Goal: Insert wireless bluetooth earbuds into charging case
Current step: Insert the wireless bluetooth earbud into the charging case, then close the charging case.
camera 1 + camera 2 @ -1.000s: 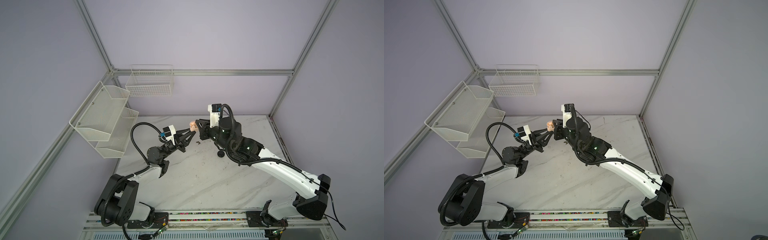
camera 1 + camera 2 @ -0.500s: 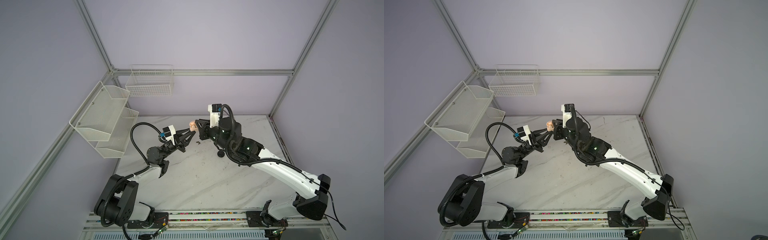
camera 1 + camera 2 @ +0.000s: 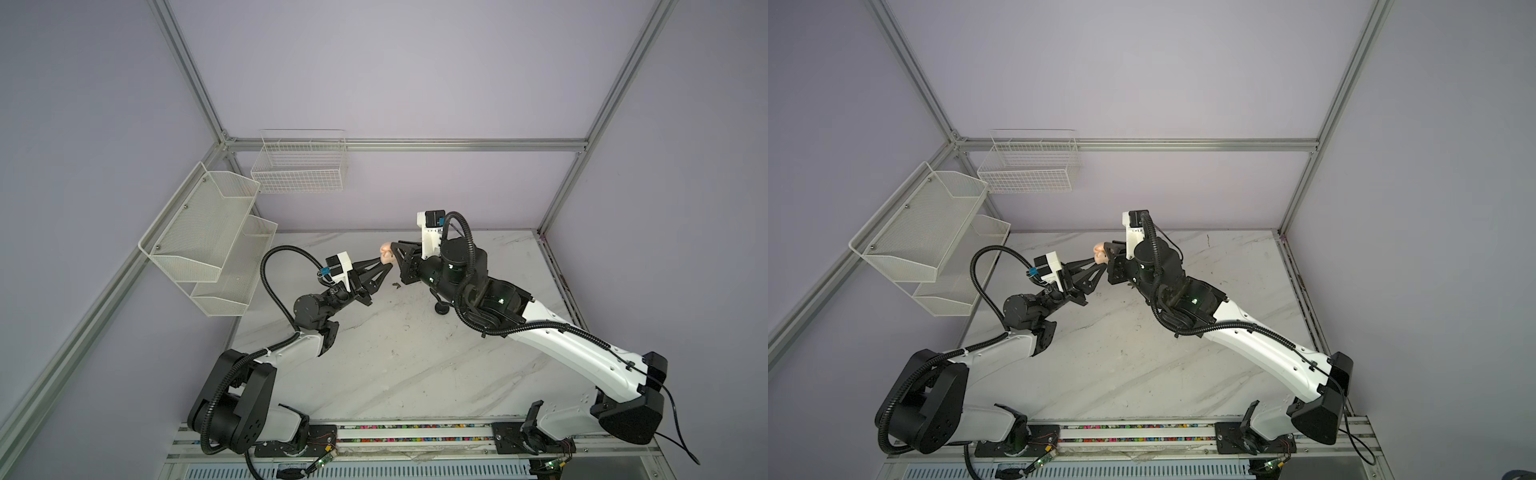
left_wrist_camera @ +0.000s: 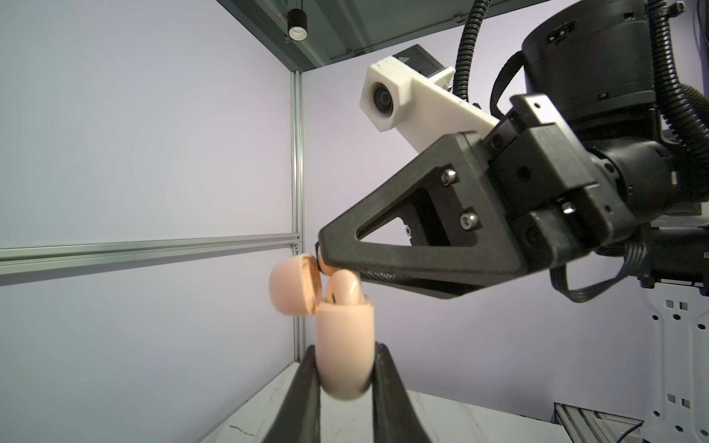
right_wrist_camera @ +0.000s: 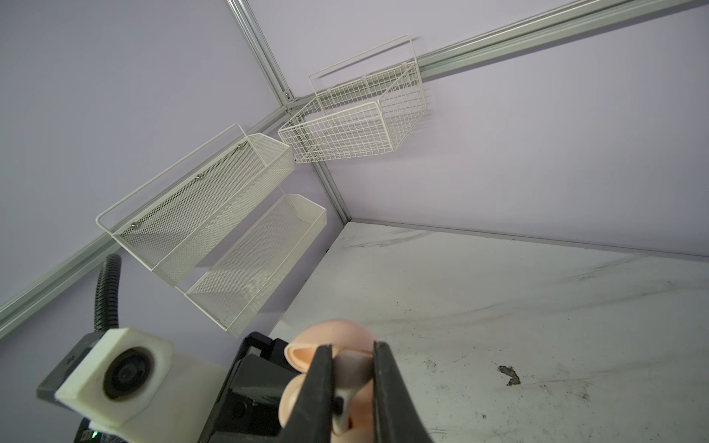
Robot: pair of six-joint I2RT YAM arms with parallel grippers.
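My left gripper (image 4: 344,356) is shut on the lower body of a pale pink charging case (image 4: 345,337), held up above the table with its lid (image 4: 291,285) hinged open. One pale pink earbud (image 4: 345,285) sits in the case mouth. My right gripper (image 5: 352,351) is shut on a second pale pink earbud (image 5: 351,370), right at the case opening beside the lid (image 5: 333,333). In both top views the two grippers meet tip to tip at the case (image 3: 386,252) (image 3: 1099,253): left gripper (image 3: 384,266) (image 3: 1098,266), right gripper (image 3: 395,249) (image 3: 1108,251).
A small brownish speck of debris (image 3: 395,285) (image 5: 508,374) lies on the marble table (image 3: 415,365) below the grippers. A small dark round object (image 3: 441,308) sits under my right arm. A wire basket (image 3: 299,166) and mesh shelves (image 3: 208,232) hang on the walls at the back left.
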